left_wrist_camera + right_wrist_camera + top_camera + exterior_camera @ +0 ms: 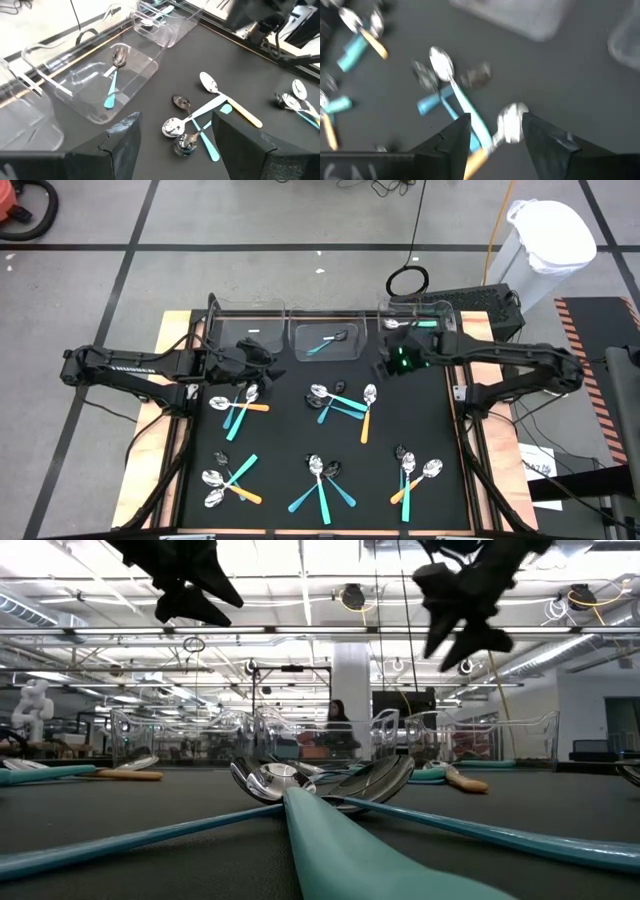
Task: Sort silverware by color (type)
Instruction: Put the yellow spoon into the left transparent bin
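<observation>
Small spoons with orange or teal handles lie in several crossed heaps on the black mat [300, 435]. One heap [342, 400] lies between the two grippers and shows in both wrist views [192, 122] [451, 95]. Another heap [240, 406] is just near of the left gripper. A teal-handled spoon [325, 343] [113, 75] lies in the middle clear bin [326, 330]. My left gripper [265, 368] [175, 119] [195, 600] hangs open above the mat's far left part. My right gripper [387, 368] [495, 120] [465, 625] hangs open above its far right part. Neither touches a spoon.
Three clear bins stand in a row along the mat's far edge: left [247, 328], middle, and right [415, 318]. More spoon heaps lie near the mat's near edge [228, 478] [322, 478] [412, 474]. A wooden frame [172, 320] borders the mat.
</observation>
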Robot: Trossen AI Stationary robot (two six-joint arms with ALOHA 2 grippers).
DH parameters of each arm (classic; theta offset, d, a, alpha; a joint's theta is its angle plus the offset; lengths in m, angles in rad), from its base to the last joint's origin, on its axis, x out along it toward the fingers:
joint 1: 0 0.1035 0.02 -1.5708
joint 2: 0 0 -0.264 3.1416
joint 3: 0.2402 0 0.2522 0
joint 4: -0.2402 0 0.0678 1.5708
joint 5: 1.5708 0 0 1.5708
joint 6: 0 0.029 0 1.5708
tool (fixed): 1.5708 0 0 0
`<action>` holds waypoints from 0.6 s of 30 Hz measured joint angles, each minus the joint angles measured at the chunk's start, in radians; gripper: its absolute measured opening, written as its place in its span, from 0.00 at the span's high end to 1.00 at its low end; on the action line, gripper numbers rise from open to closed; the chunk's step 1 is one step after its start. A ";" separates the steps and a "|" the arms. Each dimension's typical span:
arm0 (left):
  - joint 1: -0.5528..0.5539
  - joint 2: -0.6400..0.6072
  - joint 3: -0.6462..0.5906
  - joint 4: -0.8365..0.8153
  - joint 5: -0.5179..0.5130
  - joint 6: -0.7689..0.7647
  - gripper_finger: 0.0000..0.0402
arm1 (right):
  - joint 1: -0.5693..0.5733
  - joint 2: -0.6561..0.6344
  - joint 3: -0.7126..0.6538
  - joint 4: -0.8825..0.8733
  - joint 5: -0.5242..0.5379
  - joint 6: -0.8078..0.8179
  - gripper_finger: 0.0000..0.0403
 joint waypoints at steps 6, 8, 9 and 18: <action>0.017 0.028 0.000 0.016 0.017 0.054 0.40 | 0.157 0.015 0.000 -0.078 0.030 0.139 0.58; 0.021 0.043 0.000 0.013 0.044 0.068 0.40 | 0.200 0.021 0.000 -0.078 0.030 0.181 0.58; 0.021 0.050 0.000 0.014 0.061 0.076 0.40 | 0.221 0.026 0.000 -0.072 0.029 0.198 0.58; 0.020 0.092 0.000 -0.019 0.123 0.098 0.40 | 0.421 0.033 0.000 -0.099 -0.010 0.435 0.58</action>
